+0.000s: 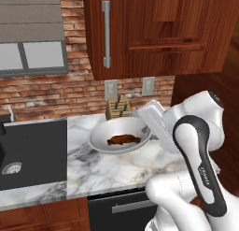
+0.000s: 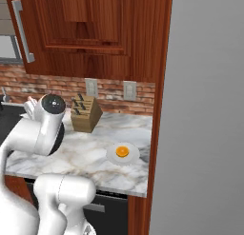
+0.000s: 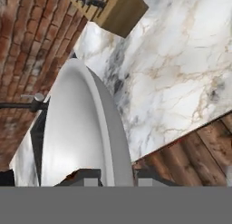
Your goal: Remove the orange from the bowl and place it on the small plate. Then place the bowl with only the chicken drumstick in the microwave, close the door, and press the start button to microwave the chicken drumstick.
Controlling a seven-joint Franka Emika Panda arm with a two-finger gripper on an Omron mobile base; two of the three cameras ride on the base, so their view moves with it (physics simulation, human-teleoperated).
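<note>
The gripper is clamped on the bowl's rim, the drumstick inside. The bowl is held up just before the knife block; the orange lies on the plate right of the block.

The bowl is held above the counter with the chicken drumstick lying in it. The knife block stands just behind the bowl, against the brick wall. The sink lies left of the bowl. Well to the right, near the counter's front edge, the small plate carries the orange. Cabinets hang above.
</note>
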